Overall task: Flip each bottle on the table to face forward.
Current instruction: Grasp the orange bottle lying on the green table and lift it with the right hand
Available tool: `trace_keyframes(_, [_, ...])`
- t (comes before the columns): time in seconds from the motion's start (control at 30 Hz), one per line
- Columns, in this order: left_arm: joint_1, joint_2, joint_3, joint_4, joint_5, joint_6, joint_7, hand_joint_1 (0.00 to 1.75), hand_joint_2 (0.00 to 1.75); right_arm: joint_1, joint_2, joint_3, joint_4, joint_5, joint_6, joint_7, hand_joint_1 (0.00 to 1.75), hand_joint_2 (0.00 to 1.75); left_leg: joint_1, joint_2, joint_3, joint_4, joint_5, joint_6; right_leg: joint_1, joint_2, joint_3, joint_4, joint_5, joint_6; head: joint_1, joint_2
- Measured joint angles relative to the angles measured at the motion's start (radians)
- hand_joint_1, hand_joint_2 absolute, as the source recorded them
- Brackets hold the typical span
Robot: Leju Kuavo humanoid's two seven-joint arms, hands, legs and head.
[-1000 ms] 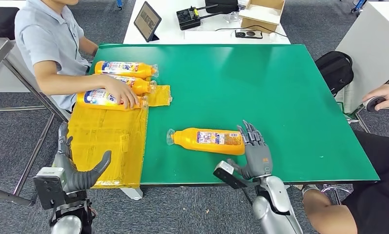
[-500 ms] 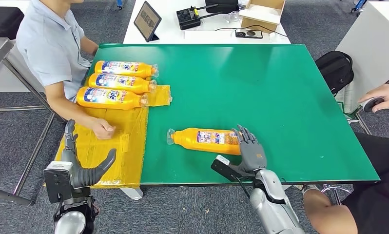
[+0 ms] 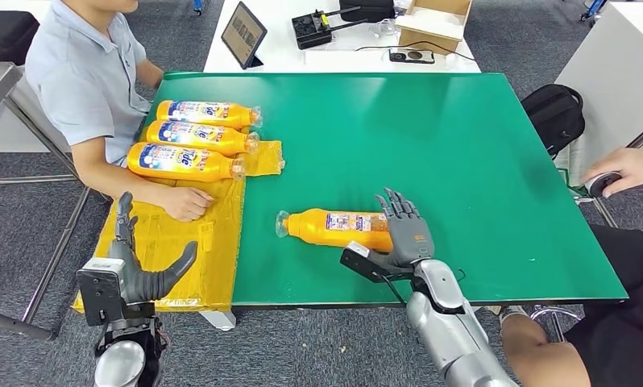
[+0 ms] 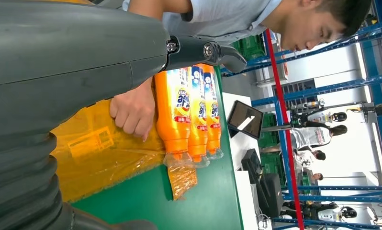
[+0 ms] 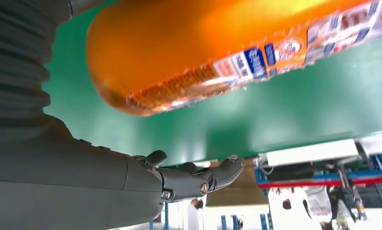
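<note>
Bottle of orange liquid lies on its side near the table's near edge, cap end toward the left edge, its small-print back label up, so it is not yet flipped. Three more bottles lie side by side at the far left corner, front labels up, on yellow film where a person's hand rests. The right hand is at the lone bottle's base end, fingers spread over it; whether they touch I cannot tell, and nothing is gripped. Likely next: close around the base and roll it over. The left hand waits off the near left corner, spread and holding nothing.
</note>
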Motion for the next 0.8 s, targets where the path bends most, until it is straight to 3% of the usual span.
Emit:
trace_keyframes(0.43, [-0.003, 0.0, 0.001, 0.014, 0.023, -0.013, 0.025, 0.0, 1.75, -0.091, 0.015, 0.026, 0.168, -0.009, 0.116, 0.059, 0.0, 1.75, 0.0, 0.0, 0.001, 0.0, 0.0, 0.0, 0.0, 0.0, 0.0, 0.0, 0.0, 0.0, 0.0, 0.0])
trace_keyframes(0.47, [-0.003, 0.0, 0.001, 0.015, 0.024, -0.015, 0.027, 0.0, 1.75, -0.099, 0.015, 0.029, 0.178, -0.008, 0.12, 0.062, 0.08, 1.75, 0.0, 0.0, 0.001, 0.0, 0.0, 0.0, 0.0, 0.0, 0.001, 0.0, 0.0, 0.0, 0.0, 0.0])
trace_keyframes(0.6, [-0.006, 0.0, 0.001, 0.022, 0.032, -0.024, 0.029, 0.0, 1.75, -0.128, 0.018, 0.038, 0.217, -0.016, 0.134, 0.062, 1.67, 1.75, 0.0, 0.001, 0.003, 0.0, 0.0, 0.0, 0.0, 0.0, 0.002, 0.0, 0.0, 0.0, 0.0, 0.0])
trace_keyframes(0.63, [-0.007, 0.0, 0.001, 0.024, 0.036, -0.027, 0.029, 0.0, 1.75, -0.133, 0.019, 0.039, 0.226, -0.021, 0.135, 0.058, 1.75, 1.75, 0.0, 0.001, 0.004, 0.0, 0.0, 0.0, 0.0, 0.0, 0.002, 0.0, 0.0, 0.0, 0.0, 0.0])
trace_keyframes(0.8, [-0.016, 0.0, 0.001, 0.032, 0.055, -0.041, 0.029, 0.0, 1.75, -0.159, 0.023, 0.04, 0.26, -0.056, 0.15, 0.035, 1.75, 1.75, 0.0, 0.001, 0.005, 0.0, 0.0, 0.0, 0.0, 0.0, 0.003, 0.0, 0.001, 0.0, 0.0, 0.0])
